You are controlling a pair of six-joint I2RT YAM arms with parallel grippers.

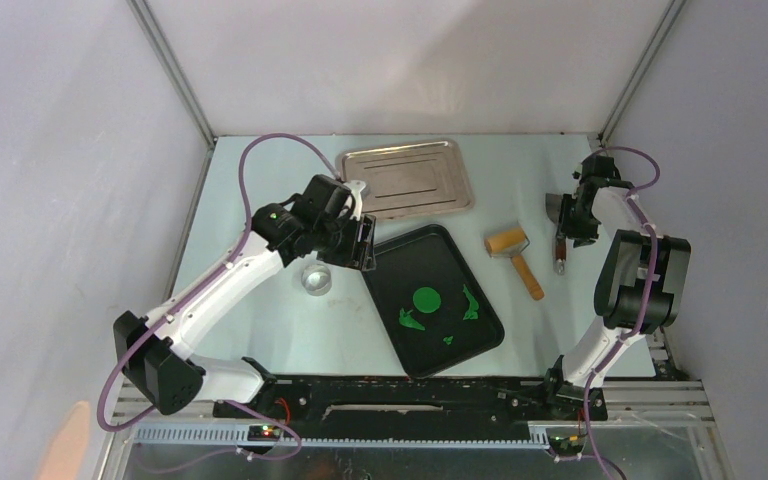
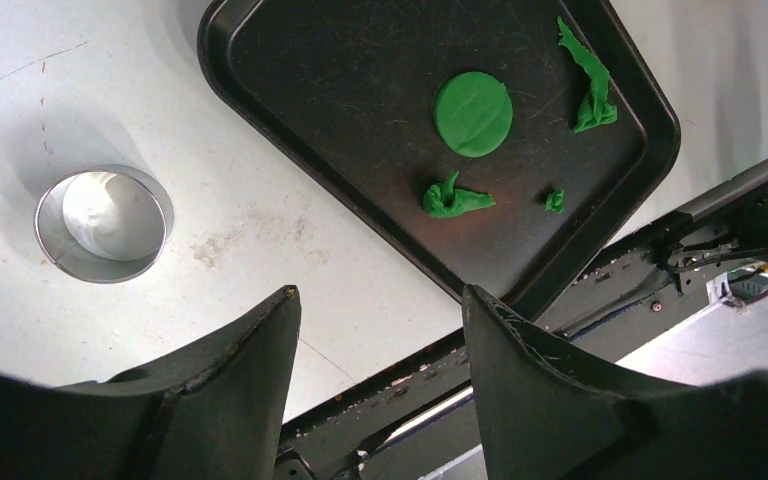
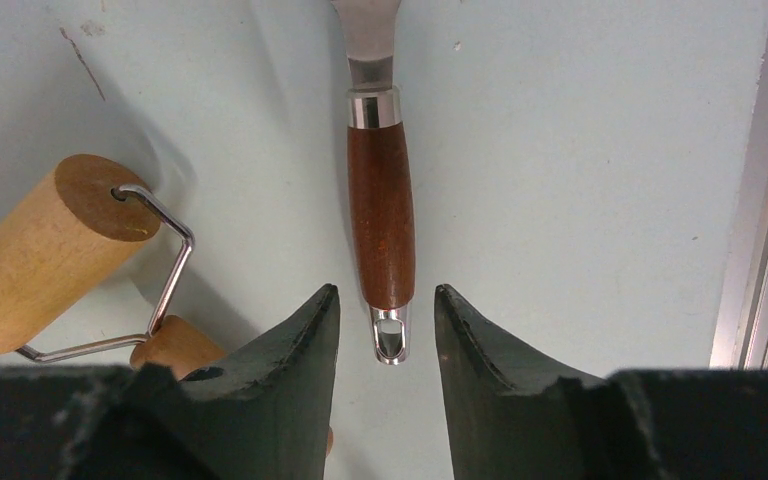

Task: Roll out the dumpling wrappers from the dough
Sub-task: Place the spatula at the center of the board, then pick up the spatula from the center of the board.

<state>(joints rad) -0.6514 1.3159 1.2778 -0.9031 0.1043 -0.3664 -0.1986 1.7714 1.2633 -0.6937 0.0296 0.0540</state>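
Here, one round dumpling wrapper (image 2: 472, 113) lies flat in the middle of the black tray (image 2: 300, 90), jagged dough scraps (image 2: 454, 197) beside it; the tray sits toward the near edge of the counter (image 1: 300, 340). The left gripper (image 2: 380, 300) hangs by the tray's left edge, jaws apart, empty. Near the counter's right edge, the right gripper (image 3: 385, 292) straddles the handle end of the spatula (image 3: 381, 215), jaws apart, the roller (image 3: 35, 255) just beside.

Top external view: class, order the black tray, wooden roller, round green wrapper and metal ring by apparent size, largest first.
1. black tray
2. wooden roller
3. dumpling wrapper and metal ring: they look about alike, so I leave them unranked.
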